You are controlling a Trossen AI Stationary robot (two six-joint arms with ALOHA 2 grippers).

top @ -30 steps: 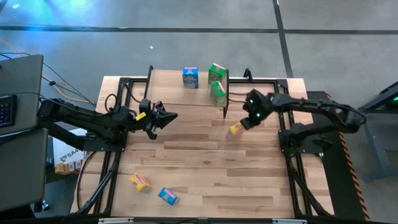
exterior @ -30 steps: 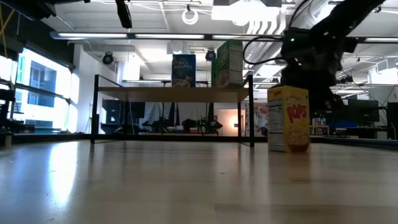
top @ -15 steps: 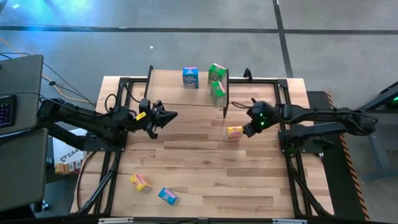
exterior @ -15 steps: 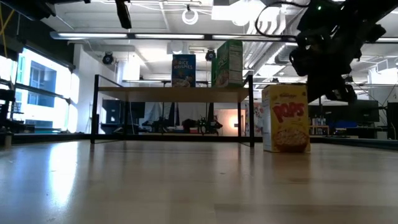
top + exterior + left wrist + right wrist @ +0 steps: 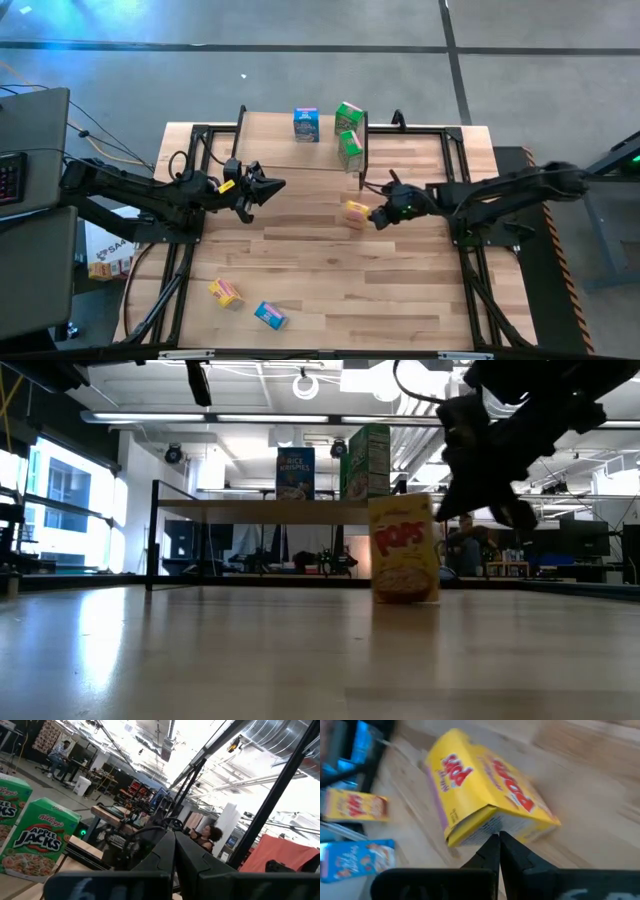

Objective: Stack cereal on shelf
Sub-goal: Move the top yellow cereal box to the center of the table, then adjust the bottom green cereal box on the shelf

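Cereal lot: one yellow Pops box beside the right gripper, three boxes on the shelf, two loose.

We log the yellow Pops box (image 5: 355,212) upright on the tabletop (image 5: 330,290), just off the shelf's front edge, toward 6 o'clock of its right legs. The right gripper (image 5: 380,218), fingers pressed together and holding nothing, sits at 3 o'clock of that box, its tips at the box's side; in the right wrist view the closed tips meet the box's edge. On the shelf (image 5: 275,135) we count a blue Rice Krispies box (image 5: 306,124) and two green Apple Jacks boxes (image 5: 349,116) (image 5: 350,150). Toward 7 o'clock on the tabletop lie a second yellow box (image 5: 226,292) and a second blue box (image 5: 270,315). The left gripper (image 5: 276,185), fingers together and empty, waits at 9 o'clock of the shelf's front.
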